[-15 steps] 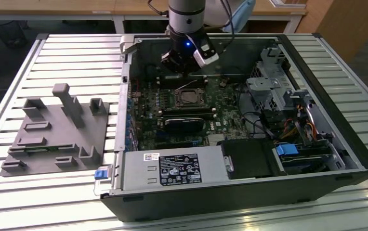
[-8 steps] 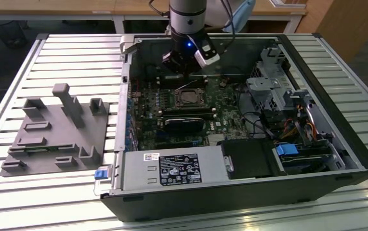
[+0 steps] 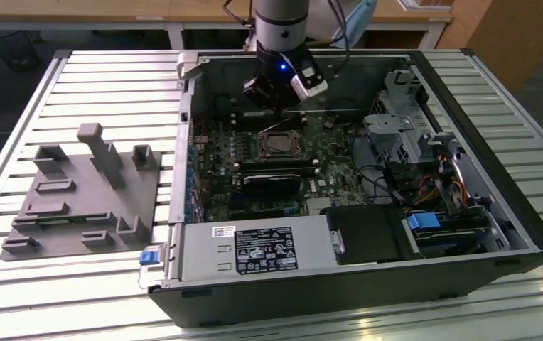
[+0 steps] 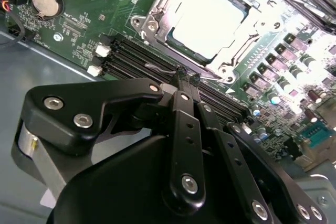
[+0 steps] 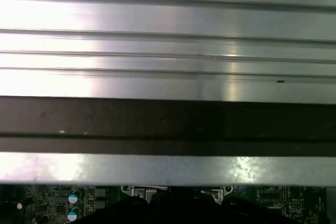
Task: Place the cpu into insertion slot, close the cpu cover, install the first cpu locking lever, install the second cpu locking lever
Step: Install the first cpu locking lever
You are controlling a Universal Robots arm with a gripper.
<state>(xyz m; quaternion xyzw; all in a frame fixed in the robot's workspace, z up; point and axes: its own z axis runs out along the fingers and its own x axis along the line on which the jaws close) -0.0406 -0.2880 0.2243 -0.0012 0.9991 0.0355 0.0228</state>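
- The gripper (image 4: 185,80) hangs inside the open computer case (image 3: 499,213), low over the green motherboard (image 3: 224,153), just beside the insertion slot (image 3: 278,144)
- In the second wrist view its black fingers (image 4: 186,124) run side by side and their tips meet on a thin silvery wire lever (image 4: 157,68) at the socket's edge; the tips look pinched together on that locking lever, with no gap to be seen between them
- The cpu (image 4: 210,19) lies flat in the insertion slot, its pale metal top glaring under the light
- The cpu cover (image 4: 173,4) lies down around the chip as a silvery frame, the chip showing through its window
- Long black memory slots (image 4: 131,56) run between the socket and the gripper tips in the second wrist view
- A round coin battery (image 4: 44,1) sits on the board, well apart from the socket
- In the exterior view the case rests on a slatted metal table (image 3: 92,78); a grey fixture tray (image 3: 72,199) with upright posts stands on the table at the exterior view's left of the case
- The first wrist view looks along the table's slats (image 5: 168,45), with a strip of the board (image 5: 52,200) at its edge
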